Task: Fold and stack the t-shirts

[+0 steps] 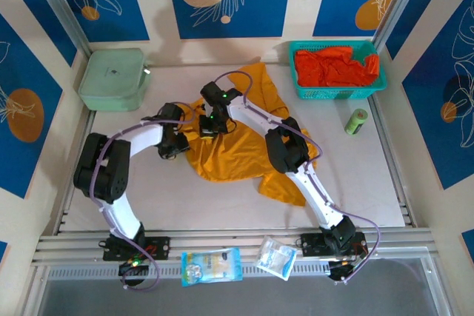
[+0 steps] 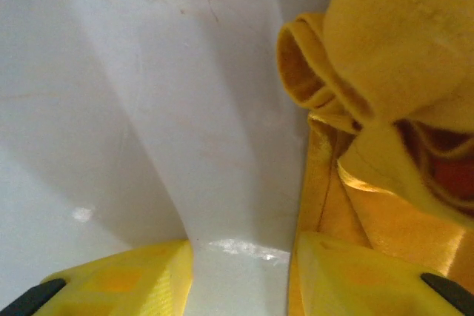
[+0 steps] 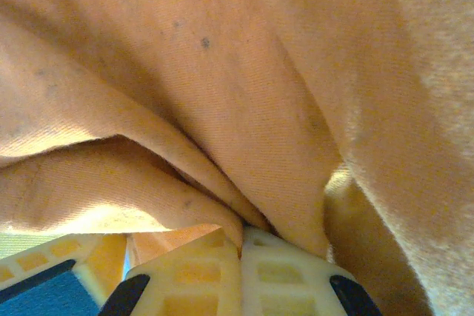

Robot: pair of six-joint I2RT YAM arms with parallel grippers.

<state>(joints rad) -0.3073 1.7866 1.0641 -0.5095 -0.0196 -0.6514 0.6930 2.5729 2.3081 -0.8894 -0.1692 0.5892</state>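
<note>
A mustard-yellow t-shirt (image 1: 248,149) lies crumpled in the middle of the white table (image 1: 355,183). Red-orange t-shirts (image 1: 335,66) are heaped in the teal basket. My right gripper (image 1: 211,125) is over the yellow shirt's left part. In the right wrist view its fingertips (image 3: 241,238) are shut on a fold of the mustard cloth (image 3: 244,94). My left gripper (image 1: 174,146) sits at the shirt's left edge. In the left wrist view it (image 2: 241,257) stands open over bare table, its right finger (image 2: 355,275) against the shirt's hem (image 2: 326,197).
A pale green lidded box (image 1: 112,79) stands at the back left. The teal basket (image 1: 341,94) is at the back right, with a green can (image 1: 356,121) just in front of it. Two plastic packets (image 1: 212,266) (image 1: 276,257) lie on the front rail.
</note>
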